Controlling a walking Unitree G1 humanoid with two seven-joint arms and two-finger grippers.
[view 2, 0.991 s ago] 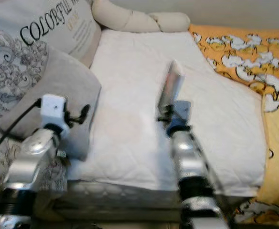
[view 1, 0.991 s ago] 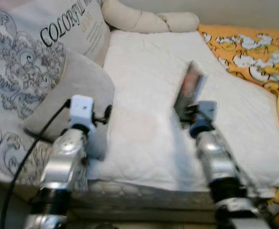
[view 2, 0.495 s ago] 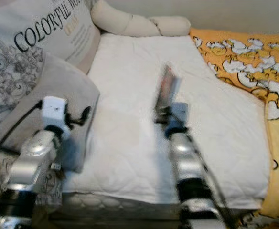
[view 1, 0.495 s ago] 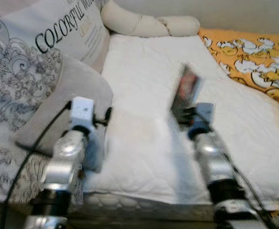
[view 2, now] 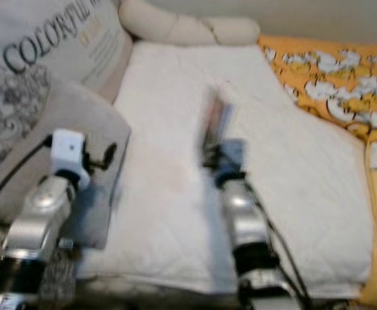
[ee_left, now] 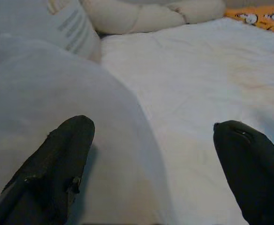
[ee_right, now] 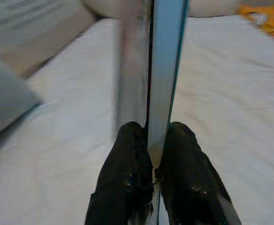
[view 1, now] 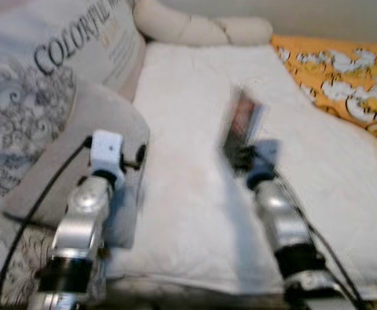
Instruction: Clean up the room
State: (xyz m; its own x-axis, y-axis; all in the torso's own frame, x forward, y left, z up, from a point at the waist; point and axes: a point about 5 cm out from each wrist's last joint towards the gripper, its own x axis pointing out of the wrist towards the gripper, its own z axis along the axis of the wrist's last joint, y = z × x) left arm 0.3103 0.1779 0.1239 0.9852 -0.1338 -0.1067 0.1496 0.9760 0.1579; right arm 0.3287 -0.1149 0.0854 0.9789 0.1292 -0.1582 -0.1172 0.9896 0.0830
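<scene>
White quilted bedding (view 1: 188, 187) lies broad under the right gripper (ee_right: 152, 165), clamped on a thin upright booklet (view 1: 242, 124) above mid-bed, while the left gripper (ee_left: 156, 154) spreads wide beside the grey pillow (view 1: 85, 139).

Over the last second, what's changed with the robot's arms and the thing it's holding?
Little has changed. The whole view shifted, so the camera moved. The right gripper stays shut on the thin flat packet, held upright over the white quilt. The left gripper still hovers open beside the grey pillow.
</scene>
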